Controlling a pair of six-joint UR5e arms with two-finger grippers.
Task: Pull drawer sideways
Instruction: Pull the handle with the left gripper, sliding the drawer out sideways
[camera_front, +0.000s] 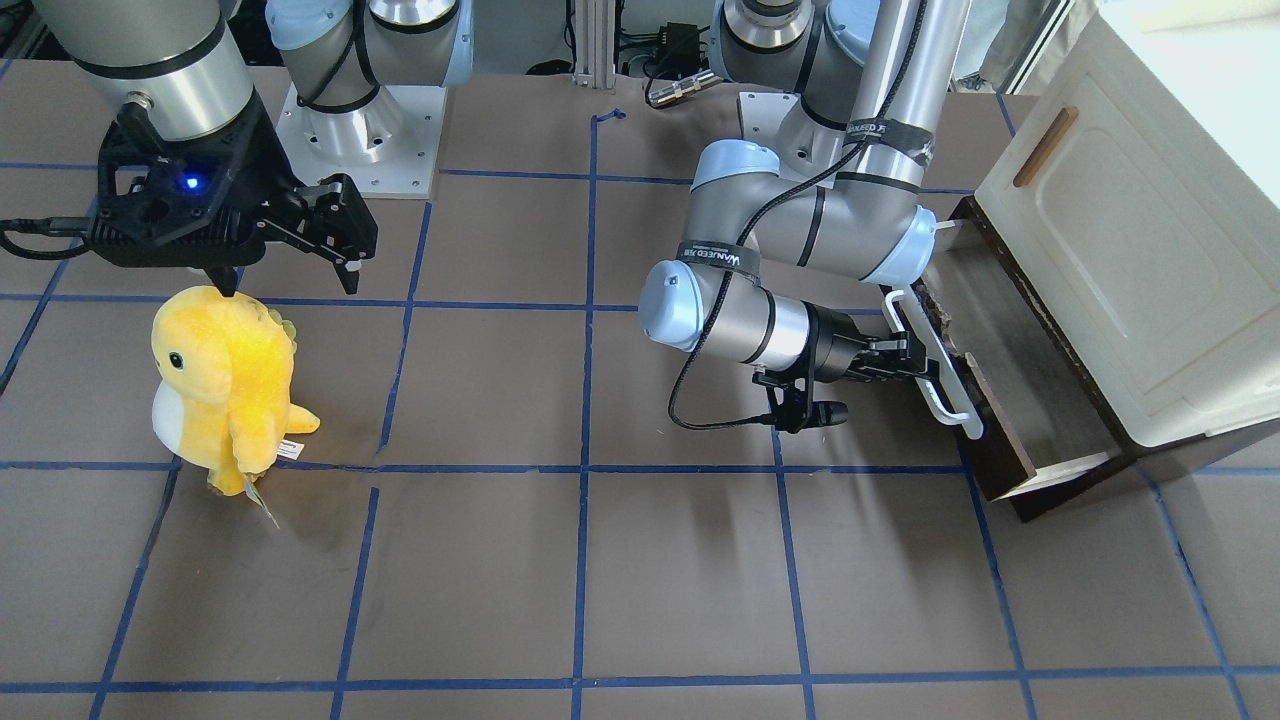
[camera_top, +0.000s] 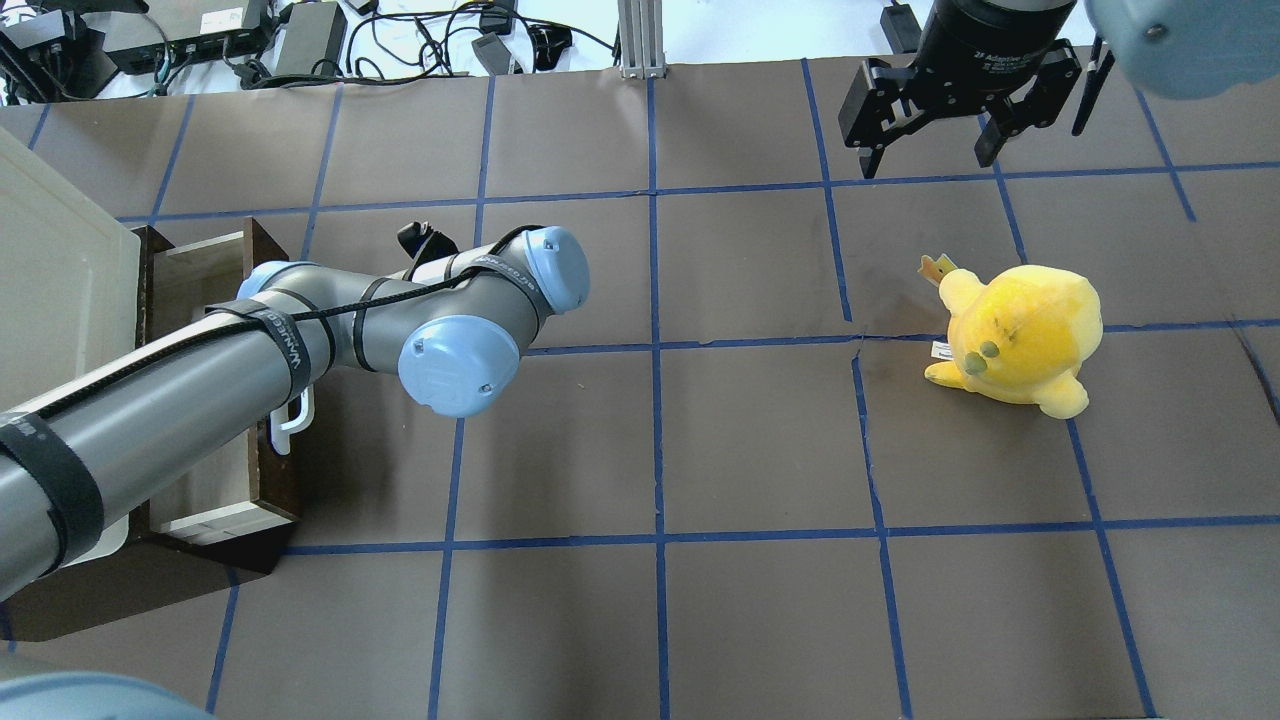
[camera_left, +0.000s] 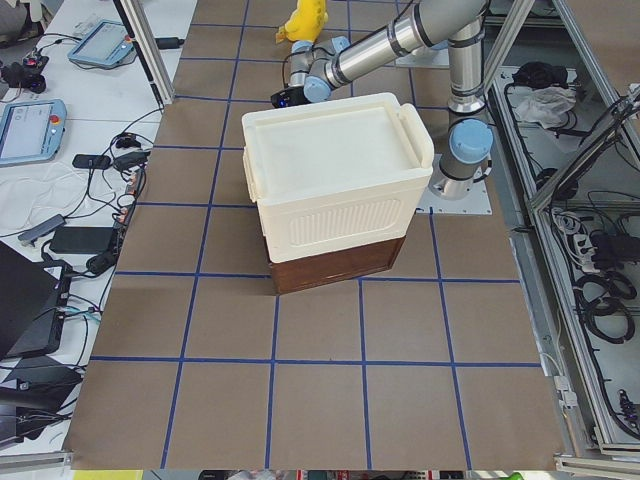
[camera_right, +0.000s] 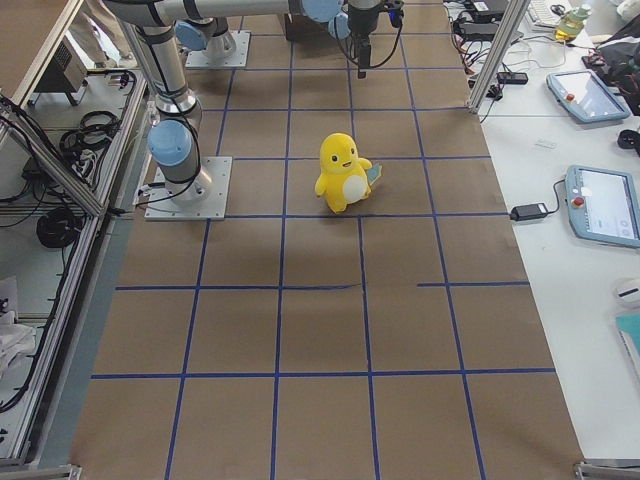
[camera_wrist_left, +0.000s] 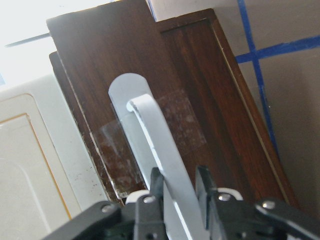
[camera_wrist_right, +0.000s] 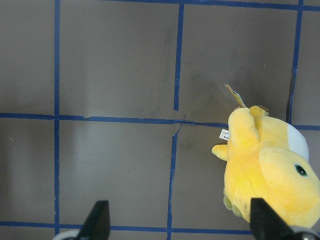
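The dark brown wooden drawer (camera_front: 1003, 462) with the long white bar handle (camera_wrist_left: 157, 145) sits at the robot's left end of the brown table marked with blue tape squares (camera_front: 680, 580). It is under the cream plastic cabinet (camera_front: 1120, 250). I see it standing partly out of its dark housing, with the pale wood tray inside showing between the front panel and the cabinet.

The left gripper (camera_front: 922, 366) reaches in level with the table and has the handle. On my left wrist feed its two black fingers (camera_wrist_left: 205, 184) sit tight on either side of the white bar, part way along its length. A patch of clear tape is stuck on the drawer front behind the bar.

The right gripper (camera_top: 925, 155) hangs over the other half of the table, spread wide with nothing in it. The yellow plush toy with a white belly (camera_front: 225, 385) stands upright on the table close to it, and the two are not touching.
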